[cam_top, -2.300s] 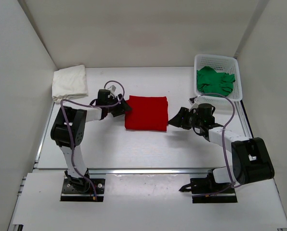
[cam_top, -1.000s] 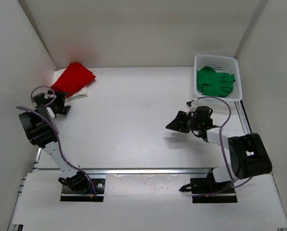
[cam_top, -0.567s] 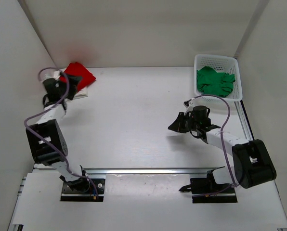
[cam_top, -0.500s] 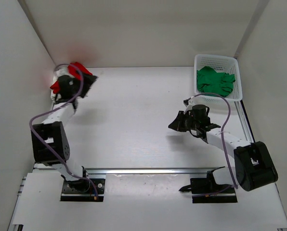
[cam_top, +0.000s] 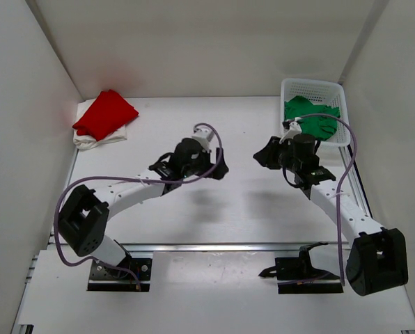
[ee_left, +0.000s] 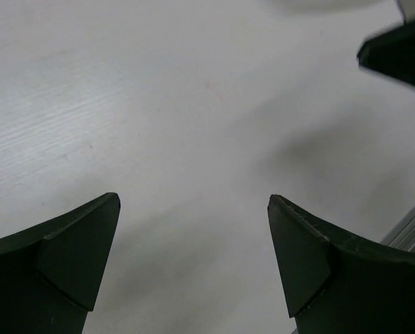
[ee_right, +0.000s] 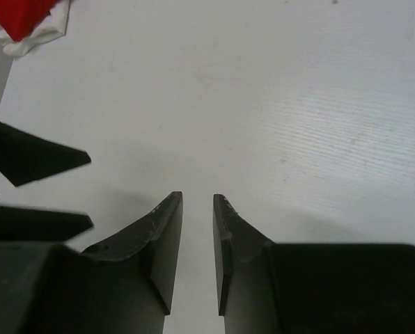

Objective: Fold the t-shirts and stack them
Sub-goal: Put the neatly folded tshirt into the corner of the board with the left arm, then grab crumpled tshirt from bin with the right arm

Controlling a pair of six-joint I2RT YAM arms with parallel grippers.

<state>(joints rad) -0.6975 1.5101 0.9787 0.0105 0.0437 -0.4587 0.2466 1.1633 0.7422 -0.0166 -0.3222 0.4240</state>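
Note:
The red t-shirt (cam_top: 104, 115) lies folded on the white t-shirt (cam_top: 99, 138) at the back left corner; both also show far off in the right wrist view, red t-shirt (ee_right: 19, 14) over white t-shirt (ee_right: 28, 43). The green t-shirt (cam_top: 310, 117) sits crumpled in the white mesh basket (cam_top: 312, 83) at the back right. My left gripper (cam_top: 219, 170) (ee_left: 193, 202) hangs wide open over bare table in the middle. My right gripper (cam_top: 262, 154) (ee_right: 198, 198) faces it from the right, jaws a narrow gap apart with nothing between them.
The two grippers point at each other a short way apart; the left gripper's fingers (ee_right: 37, 158) show in the right wrist view. White walls close in the table at the back and both sides. A metal rail (cam_top: 214, 246) runs along the near edge.
The left arm swung from the back left stack to the table's middle, leaving the red t-shirt on the white one. The right gripper rose toward the basket, narrowing its jaws.

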